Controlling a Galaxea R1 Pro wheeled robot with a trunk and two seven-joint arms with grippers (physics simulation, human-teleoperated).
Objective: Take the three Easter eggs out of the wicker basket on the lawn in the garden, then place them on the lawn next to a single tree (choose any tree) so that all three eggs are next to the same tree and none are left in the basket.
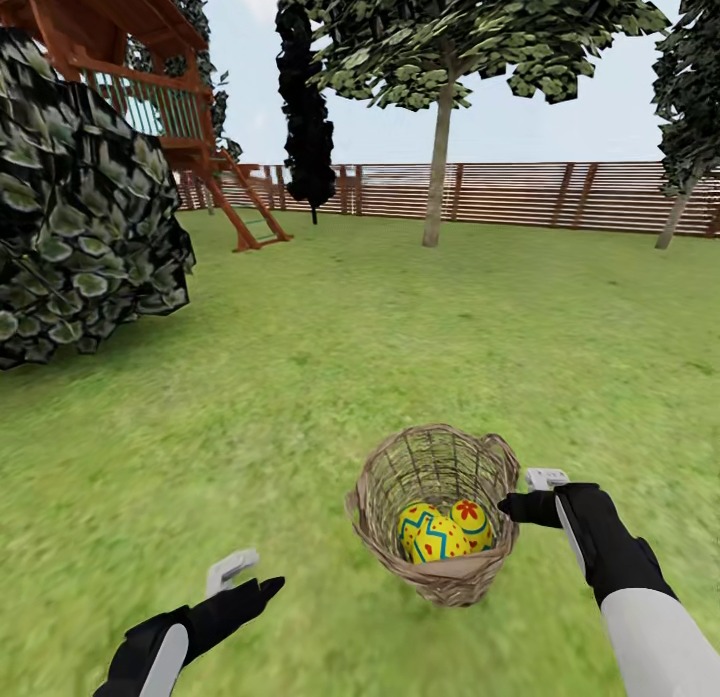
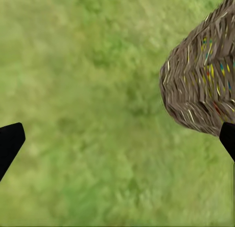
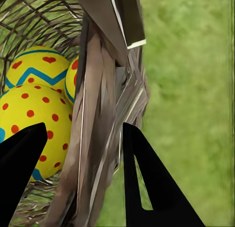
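The wicker basket (image 1: pixel 400 459) is held up off the lawn (image 1: pixel 350 327) just ahead of me, with the three Easter eggs (image 1: pixel 441 540) inside it. In the right wrist view a red-dotted egg (image 3: pixel 34 114), a zigzag egg with hearts (image 3: pixel 36 68) and part of a third egg (image 3: pixel 72 80) lie behind the basket wall (image 3: pixel 103 139). My right gripper (image 1: pixel 522 492) (image 3: pixel 84 129) is shut on the basket's right rim, one finger inside and one outside. My left gripper (image 1: pixel 250 577) (image 2: pixel 122 129) hangs open over grass, left of the basket (image 2: pixel 200 85). A pale-trunked tree (image 1: pixel 437 167) stands far ahead.
A big leafy bush (image 1: pixel 80 197) crowds the left side. Behind it rises a wooden playset (image 1: pixel 150 97), with a dark cypress (image 1: pixel 305 117) beside it. A slatted fence (image 1: pixel 560 192) closes the far end, and another tree trunk (image 1: pixel 678 212) leans at the right.
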